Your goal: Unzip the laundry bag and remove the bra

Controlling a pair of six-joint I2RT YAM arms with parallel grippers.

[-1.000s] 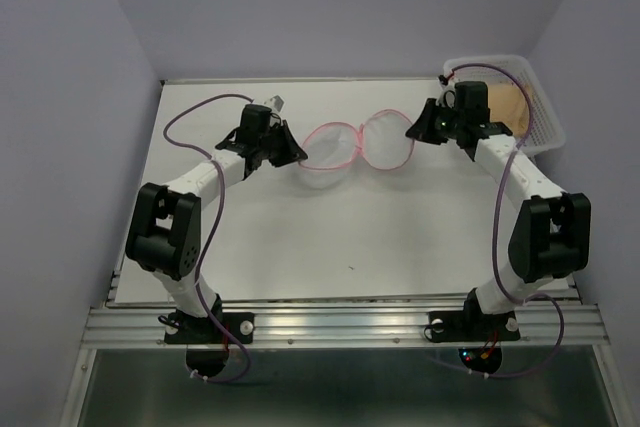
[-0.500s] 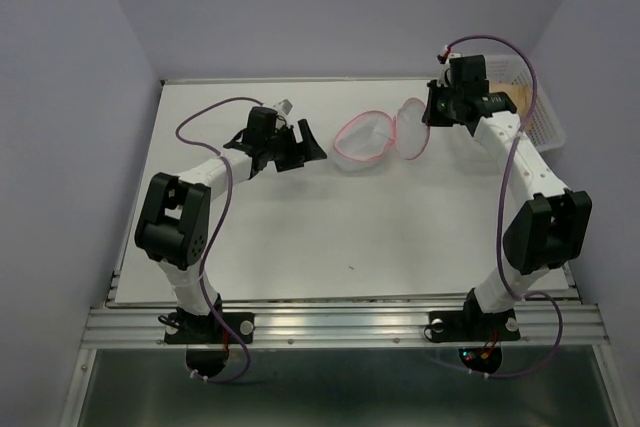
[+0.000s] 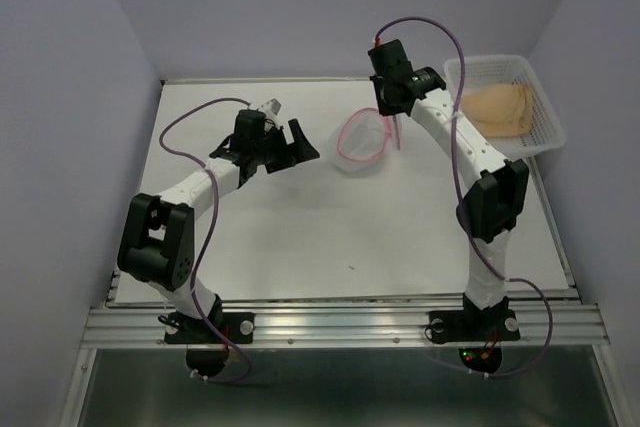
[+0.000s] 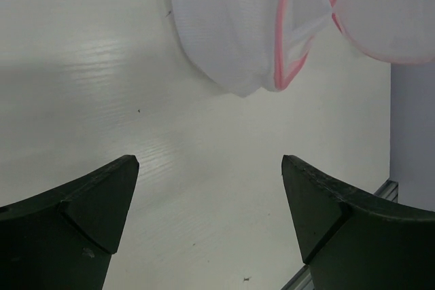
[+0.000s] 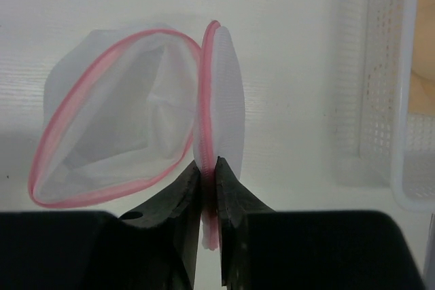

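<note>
My right pincer is pinching the laundry bag by its pink zipper rim. It holds one round mesh half up on its edge. The other half sags open like a soft white bowl. I think it rests on the surface, but that is hard to tell from above. My left pincer is spread wide, near the bag but apart from it. The bra, soft and tan, lies in the white plastic basket full of little holes, off to my right.

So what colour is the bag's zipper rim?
Pink; the rim shows best in the right wrist view.
</note>
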